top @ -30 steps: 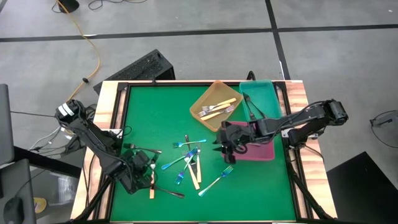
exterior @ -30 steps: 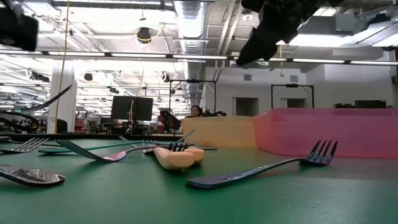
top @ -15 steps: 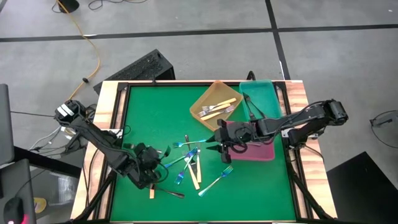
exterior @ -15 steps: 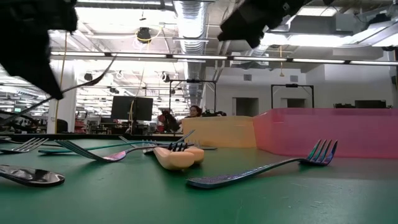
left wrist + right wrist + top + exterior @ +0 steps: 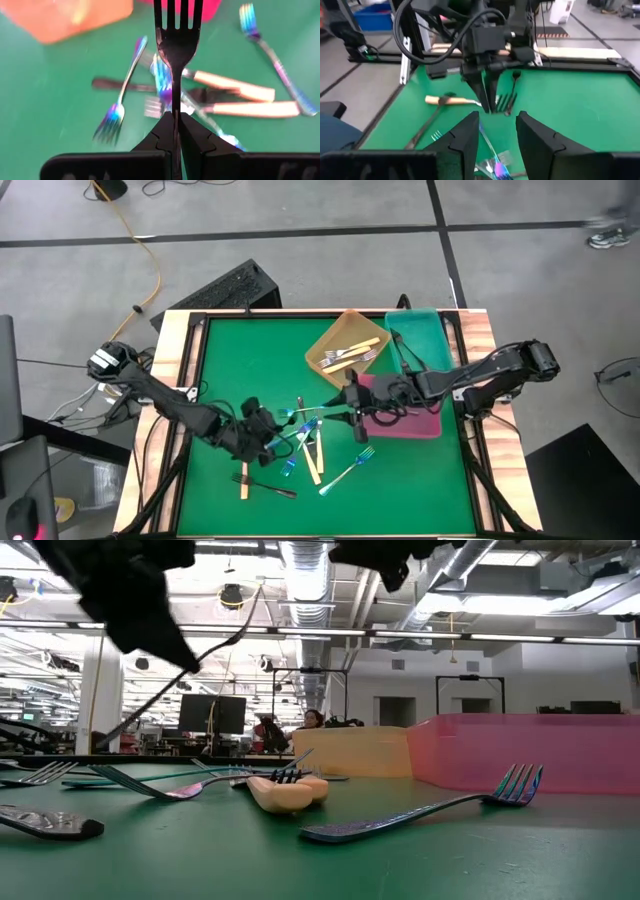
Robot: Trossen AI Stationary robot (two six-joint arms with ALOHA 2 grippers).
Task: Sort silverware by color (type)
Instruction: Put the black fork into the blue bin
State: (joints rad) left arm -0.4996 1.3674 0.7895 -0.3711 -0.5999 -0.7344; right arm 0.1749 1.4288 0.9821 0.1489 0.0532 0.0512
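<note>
High view shows you a green table (image 5: 240,360) on grey floor (image 5: 300,220). Your left gripper (image 5: 172,117) clenches a black fork (image 5: 176,35) above the scattered forks (image 5: 310,445); your right gripper (image 5: 495,125) hangs released nearby.

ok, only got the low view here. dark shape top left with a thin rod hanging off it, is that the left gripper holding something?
Observer: Yes. The left wrist view shows the left gripper shut on a black fork, tines pointing away.
Operator: and the right gripper?
Observer: The right gripper is open and empty, facing the left one over the green mat.
Operator: anything sorted?
Observer: Cream-handled forks lie in the orange tray.
</note>
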